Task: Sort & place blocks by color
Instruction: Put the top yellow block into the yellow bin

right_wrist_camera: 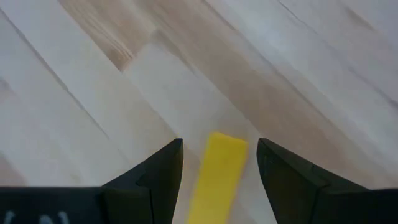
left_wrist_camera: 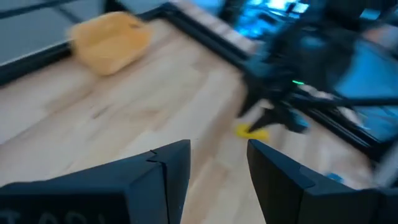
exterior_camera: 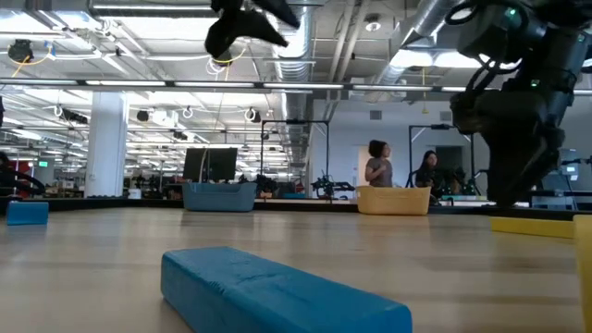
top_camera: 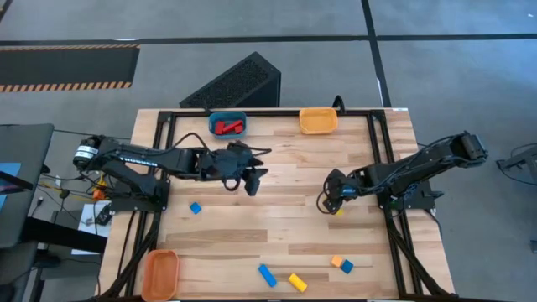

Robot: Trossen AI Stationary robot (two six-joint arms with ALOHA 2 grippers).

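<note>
Right gripper [right_wrist_camera: 217, 165], center-right in the high view, has its fingers apart above a yellow bar [right_wrist_camera: 217, 171] flat on the table [right_wrist_camera: 93, 68], long axis running between them. Left gripper [top_camera: 252, 180], fingers apart, holds nothing.

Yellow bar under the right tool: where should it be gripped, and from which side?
Across its narrow width, near the middle, coming straight down. The yellow bar lies flat on the table, its long sides facing the open fingers of the right tool, which are still above it.
</note>
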